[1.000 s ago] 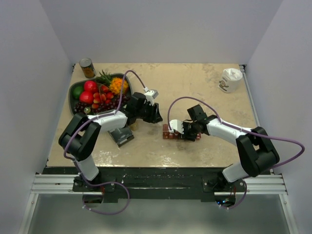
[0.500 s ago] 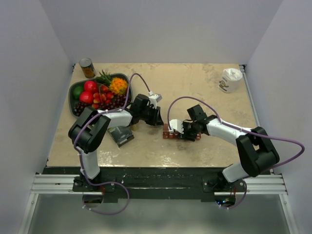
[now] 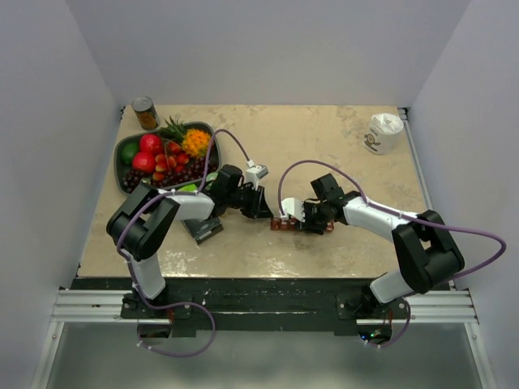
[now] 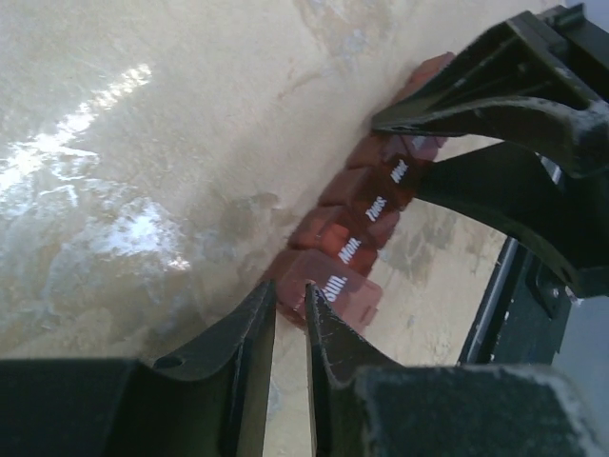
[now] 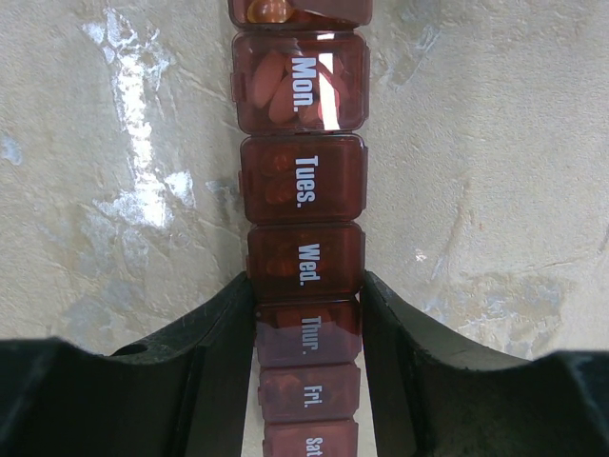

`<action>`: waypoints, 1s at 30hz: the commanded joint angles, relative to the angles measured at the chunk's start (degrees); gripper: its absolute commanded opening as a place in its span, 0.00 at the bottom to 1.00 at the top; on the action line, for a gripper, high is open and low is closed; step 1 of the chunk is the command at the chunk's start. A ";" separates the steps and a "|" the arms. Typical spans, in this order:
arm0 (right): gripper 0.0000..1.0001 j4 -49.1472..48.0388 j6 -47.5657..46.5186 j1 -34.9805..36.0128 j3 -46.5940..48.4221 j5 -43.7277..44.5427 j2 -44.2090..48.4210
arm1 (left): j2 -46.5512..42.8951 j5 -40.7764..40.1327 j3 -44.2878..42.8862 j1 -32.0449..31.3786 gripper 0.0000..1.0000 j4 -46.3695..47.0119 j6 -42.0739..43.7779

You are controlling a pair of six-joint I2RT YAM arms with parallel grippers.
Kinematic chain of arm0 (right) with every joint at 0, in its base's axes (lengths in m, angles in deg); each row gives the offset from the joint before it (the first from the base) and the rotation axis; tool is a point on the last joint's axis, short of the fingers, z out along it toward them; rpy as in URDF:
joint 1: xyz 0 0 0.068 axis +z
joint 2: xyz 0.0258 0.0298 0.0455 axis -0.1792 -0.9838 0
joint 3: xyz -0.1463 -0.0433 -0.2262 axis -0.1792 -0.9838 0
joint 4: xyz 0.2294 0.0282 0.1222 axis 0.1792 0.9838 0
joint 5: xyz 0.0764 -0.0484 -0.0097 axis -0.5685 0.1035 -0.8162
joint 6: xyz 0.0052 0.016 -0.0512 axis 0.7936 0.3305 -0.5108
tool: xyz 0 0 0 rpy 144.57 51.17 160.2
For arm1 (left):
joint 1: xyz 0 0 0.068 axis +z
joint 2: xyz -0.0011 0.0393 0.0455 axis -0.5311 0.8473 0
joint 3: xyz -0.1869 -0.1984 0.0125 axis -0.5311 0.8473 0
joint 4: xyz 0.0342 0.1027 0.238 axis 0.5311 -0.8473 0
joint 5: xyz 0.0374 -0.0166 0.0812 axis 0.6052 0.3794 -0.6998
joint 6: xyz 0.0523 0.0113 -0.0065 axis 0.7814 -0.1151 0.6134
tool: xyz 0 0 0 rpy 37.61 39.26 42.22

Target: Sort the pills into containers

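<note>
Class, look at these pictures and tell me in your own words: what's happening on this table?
The right gripper clamps the red pill organizer at its Thur compartment, holding it flat on the table. The left gripper, its fingers nearly together with a narrow gap, sits at the Sun end of the strip. Through the shut Mon lid, pills show.

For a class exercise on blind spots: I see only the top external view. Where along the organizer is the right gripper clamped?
Observer: The right gripper straddles the organizer strip at the Thur. compartment, fingers against both sides.
Operator: Are the lids shut?
Observer: Mon. through Fri lie flat and closed; pills show through the Mon. lid.
Operator: And the left gripper?
Observer: The left gripper has fingertips a narrow gap apart at the Sun end, nothing visible between them.
</note>
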 commanded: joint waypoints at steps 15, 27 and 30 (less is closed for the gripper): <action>0.25 -1.17 1.68 0.80 1.29 2.98 -3.12 | -1.04 -4.33 -0.25 -4.17 0.22 -6.16 1.62; 0.25 -1.09 1.86 0.80 1.38 3.16 -3.39 | -10.87 -1.70 -1.22 -3.99 0.18 -2.82 -1.54; 0.25 -1.09 1.95 0.80 1.38 3.16 -3.21 | -11.85 -0.99 -2.10 -4.08 0.17 -2.91 -2.07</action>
